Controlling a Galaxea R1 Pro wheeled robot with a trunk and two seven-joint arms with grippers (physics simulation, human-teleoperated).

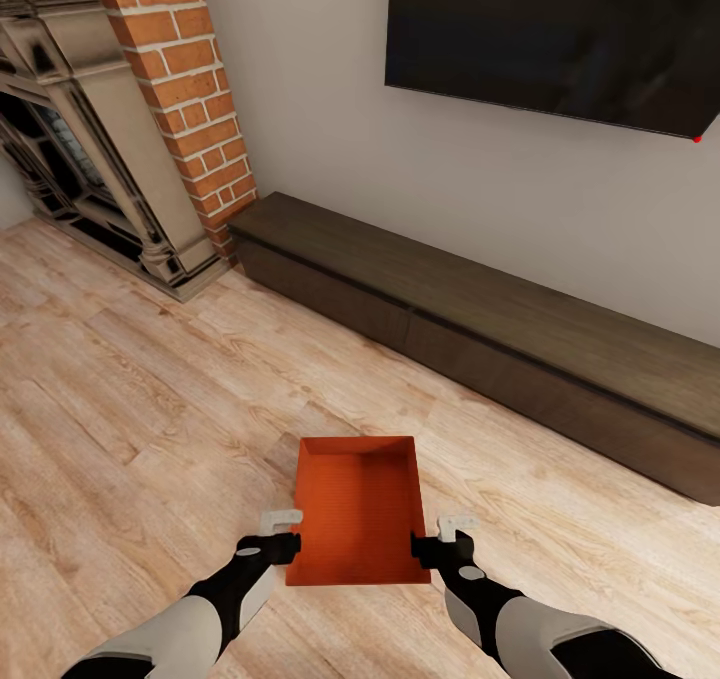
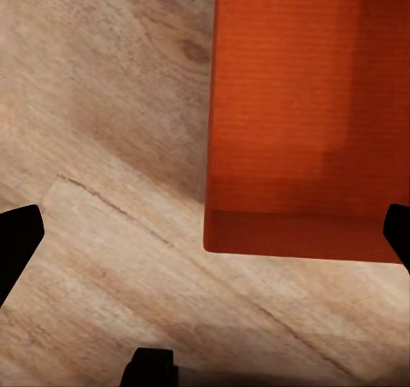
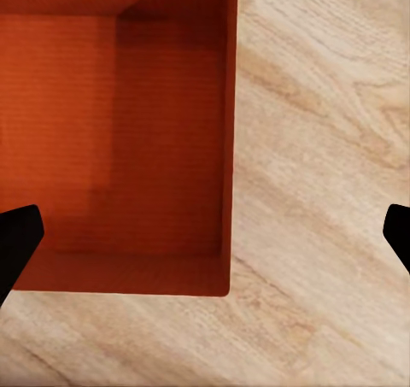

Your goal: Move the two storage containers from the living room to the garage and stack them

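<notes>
Both hands (image 1: pixel 282 534) (image 1: pixel 445 539) level, flanking orange-red container (image 1: pixel 358 504); fingers spread

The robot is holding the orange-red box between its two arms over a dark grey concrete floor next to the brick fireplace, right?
Not quite. The floor is light wood plank flooring, not dark grey concrete; the head view shows it plainly. The rest holds: the orange-red rectangular box bin sits between the left gripper and right gripper, near the brick fireplace.
</notes>
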